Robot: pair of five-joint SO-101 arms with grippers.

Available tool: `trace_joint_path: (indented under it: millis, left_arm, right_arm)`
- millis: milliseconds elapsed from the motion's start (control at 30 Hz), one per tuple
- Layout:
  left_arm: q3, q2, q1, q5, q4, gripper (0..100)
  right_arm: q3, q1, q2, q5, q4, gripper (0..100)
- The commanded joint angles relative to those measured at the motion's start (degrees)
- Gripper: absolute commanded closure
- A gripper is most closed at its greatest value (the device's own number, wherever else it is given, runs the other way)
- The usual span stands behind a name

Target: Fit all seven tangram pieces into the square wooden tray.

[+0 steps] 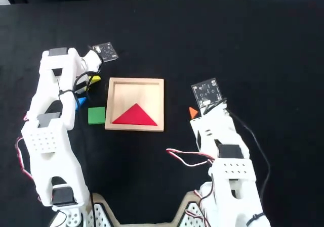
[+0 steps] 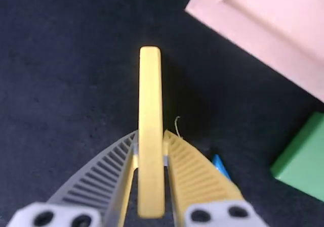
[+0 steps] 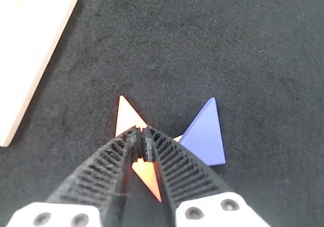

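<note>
Top-down cam first: wooden tray [image 1: 134, 80] sitting between the arms with just a red triangle [image 1: 134, 116] flat inside along its near side, green square [image 1: 96, 115] right beside its left edge, blue piece [image 1: 81, 102] and yellow piece [image 1: 94, 79] a bit further left, orange parallelogram [image 1: 193, 112] off to the right. Left wrist cam: left gripper [image 2: 150, 135] clamped on the yellow piece, stood up on edge between the fingers, tray corner and green square close by. Right wrist cam: right gripper [image 3: 140, 132] with fingertips pinched together right over the orange parallelogram lying flat, purple triangle [image 3: 205, 133] just beside it.
</note>
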Motion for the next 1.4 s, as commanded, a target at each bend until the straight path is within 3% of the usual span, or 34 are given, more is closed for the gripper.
trace_joint_path:
  millis: [0,233,300,567,733,1000,1367]
  left_arm:
    - [-6.11,-2.2,-2.07,4.4,2.29,97]
    - [-19.82,-8.7,1.63,6.95,28.48,97]
    - [-22.37,-10.29,4.26,12.13,35.52,97]
    - [-21.41,-14.77,15.6,58.9,35.08,97]
    - [-20.35,-13.98,20.53,76.75,34.55,97]
    - [-16.66,-6.33,21.76,85.98,30.07,97]
    - [-15.6,1.23,22.11,85.98,26.81,97]
  right_arm:
    - [-0.31,-0.79,2.15,0.7,-1.32,98.7]
    - [-0.22,-0.79,2.15,0.79,-1.32,98.7]
    - [-0.22,-0.79,2.15,0.7,-1.32,98.7]
    - [-0.31,0.97,1.89,0.44,-1.32,98.7]
    - [-0.92,6.07,1.8,0.35,-1.41,98.7]
    - [-1.01,8.0,1.8,-2.99,-3.16,98.7]
    - [-0.92,7.74,1.89,-2.9,-3.25,98.7]
